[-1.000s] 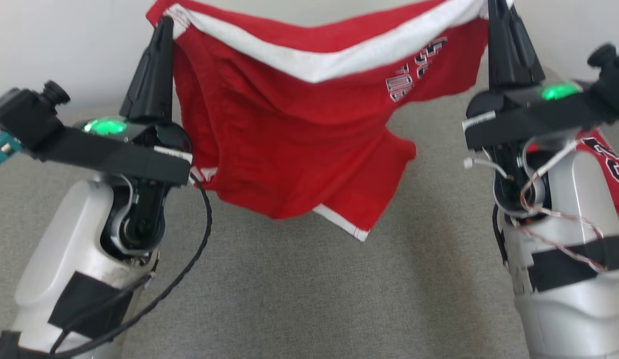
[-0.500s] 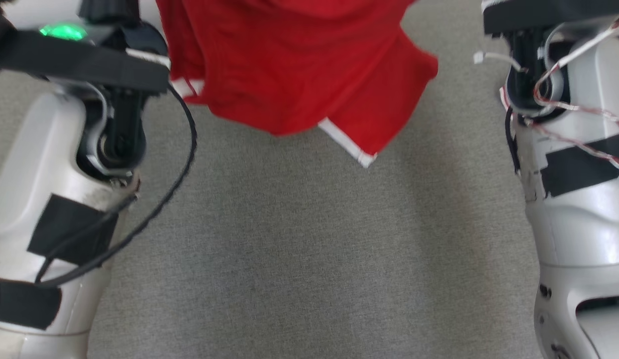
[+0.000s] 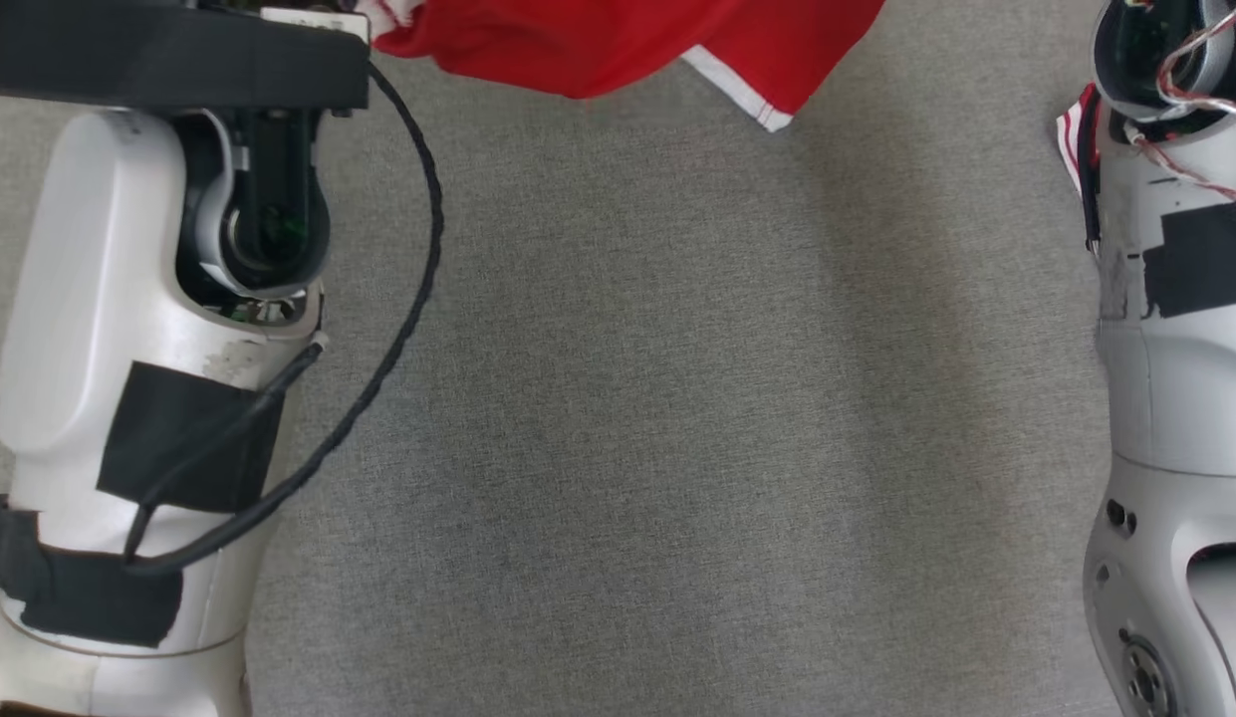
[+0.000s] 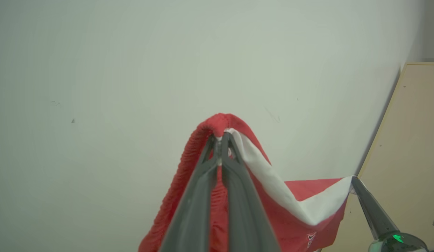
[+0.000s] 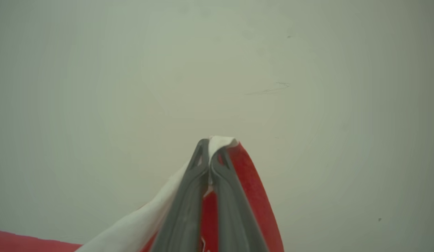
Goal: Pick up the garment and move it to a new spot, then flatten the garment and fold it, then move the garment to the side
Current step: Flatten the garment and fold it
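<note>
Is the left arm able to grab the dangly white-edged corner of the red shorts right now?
Probably not. The left pincer is shut on the waistband of the red shorts, held up high; the white-edged corner hangs free below. It would have to let go first.

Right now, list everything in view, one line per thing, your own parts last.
garment: one, red with white band, held up by two corners
surface: one, grey fabric, beneath the garment
wall: one, pale, behind the garment
board: one, beige, right of left wrist view
second cloth: one sliver, red and white, head view's right edge
cable: one, black, looping at head view's left
left forearm: one, white, black tape
right forearm: one, white, black tape
left fingers: two, dark, shut on the garment
right fingers: two, dark, shut on the garment
</note>
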`<state>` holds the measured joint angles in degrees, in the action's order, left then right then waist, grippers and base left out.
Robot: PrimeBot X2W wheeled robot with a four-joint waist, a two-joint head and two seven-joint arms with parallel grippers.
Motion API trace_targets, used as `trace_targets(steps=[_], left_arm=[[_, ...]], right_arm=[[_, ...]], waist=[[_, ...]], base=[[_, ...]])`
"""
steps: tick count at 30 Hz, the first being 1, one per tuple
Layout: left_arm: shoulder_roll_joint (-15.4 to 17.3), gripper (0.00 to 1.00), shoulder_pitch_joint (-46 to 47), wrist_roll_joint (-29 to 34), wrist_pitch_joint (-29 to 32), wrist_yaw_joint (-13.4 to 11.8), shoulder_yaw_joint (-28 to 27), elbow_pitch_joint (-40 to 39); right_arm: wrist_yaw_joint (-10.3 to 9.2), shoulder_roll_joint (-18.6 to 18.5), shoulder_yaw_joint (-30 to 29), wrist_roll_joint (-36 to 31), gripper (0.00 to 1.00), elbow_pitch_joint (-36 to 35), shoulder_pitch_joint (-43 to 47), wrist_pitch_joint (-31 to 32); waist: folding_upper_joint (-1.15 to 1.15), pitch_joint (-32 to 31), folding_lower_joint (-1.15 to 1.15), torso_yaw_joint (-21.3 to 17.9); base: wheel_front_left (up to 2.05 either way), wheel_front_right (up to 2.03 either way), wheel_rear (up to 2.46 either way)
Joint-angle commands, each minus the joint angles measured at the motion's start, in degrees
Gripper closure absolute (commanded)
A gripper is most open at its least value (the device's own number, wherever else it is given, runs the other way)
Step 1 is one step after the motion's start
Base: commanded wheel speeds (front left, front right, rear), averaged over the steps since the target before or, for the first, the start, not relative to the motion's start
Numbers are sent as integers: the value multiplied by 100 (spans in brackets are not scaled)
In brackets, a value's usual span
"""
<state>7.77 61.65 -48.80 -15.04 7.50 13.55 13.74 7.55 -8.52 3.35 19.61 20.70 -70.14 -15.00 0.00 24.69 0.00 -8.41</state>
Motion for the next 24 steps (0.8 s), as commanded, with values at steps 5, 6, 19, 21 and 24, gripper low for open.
trace_targets(steps=[5, 6, 19, 21, 24], left_arm=[[-5, 100, -299, 14, -15, -8, 125, -113], [-1, 100, -349, -24, -15, -8, 129, -120], [209, 100, -1492, -394, -16, -8, 779, -286], [182, 100, -1728, -478, -16, -8, 768, -368], [166, 100, -2054, -545, -16, -8, 776, -434]], right_arm=[[-11, -61, 159, -66, 100, -134, 457, -12], [-11, -87, 204, -21, 100, -157, 554, -12], [-11, -517, 555, 636, 100, -655, 2086, 176], [-11, -578, 513, 640, 100, -816, 2351, 214], [-11, -591, 443, 635, 100, -1049, 2747, 319]], waist=[[0, 99, 0, 62], [0, 93, 0, 67], [0, -426, 0, 142], [0, -525, 0, 152], [0, -665, 0, 183]], base=[[0, 0, 0], [0, 0, 0], [0, 0, 0], [0, 0, 0], [0, 0, 0]])
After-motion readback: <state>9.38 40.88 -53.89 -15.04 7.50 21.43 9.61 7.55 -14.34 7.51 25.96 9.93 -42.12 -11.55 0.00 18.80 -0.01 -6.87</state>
